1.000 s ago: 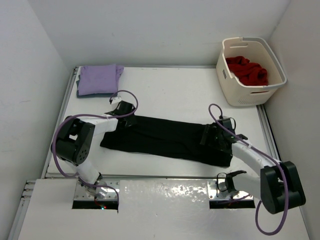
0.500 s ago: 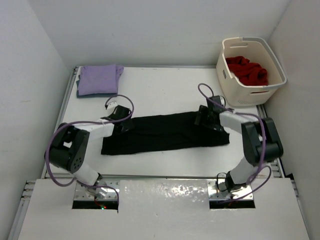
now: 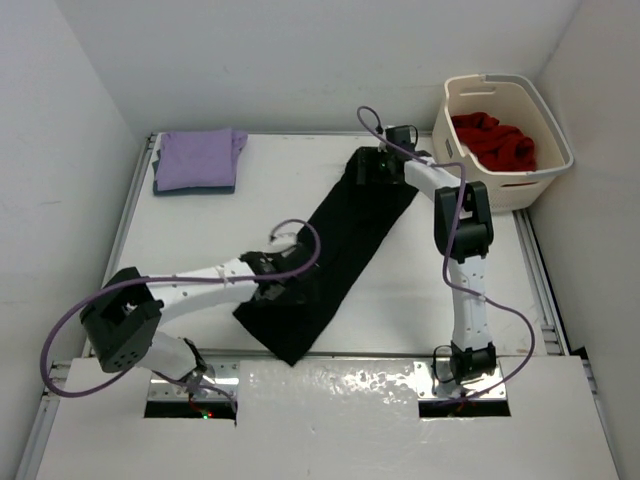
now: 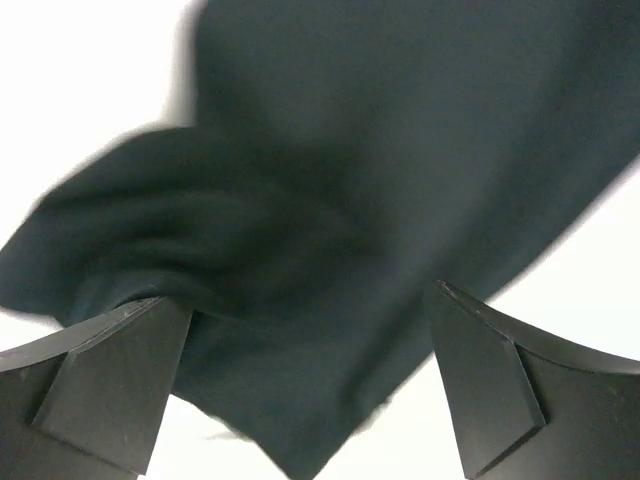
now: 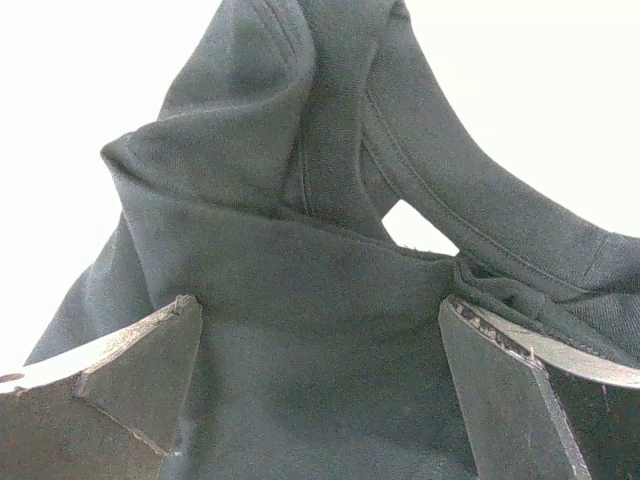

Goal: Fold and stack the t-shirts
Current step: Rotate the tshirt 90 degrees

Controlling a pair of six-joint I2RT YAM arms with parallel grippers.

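Two wide-open tools, gripping nothing, sit on the black t-shirt (image 3: 335, 240) lying diagonally across the desk (image 3: 190, 235), left tool (image 4: 300, 390) at its near end, right tool (image 5: 315, 400) at its far end; I judge flattening must precede any fold.

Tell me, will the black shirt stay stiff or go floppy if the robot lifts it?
Probably floppy: the black shirt is soft cloth, bunched into folds near the collar, so it would likely droop. It looks thin, so probably light for its size. Lying flat on the table, it shouldn't roll.
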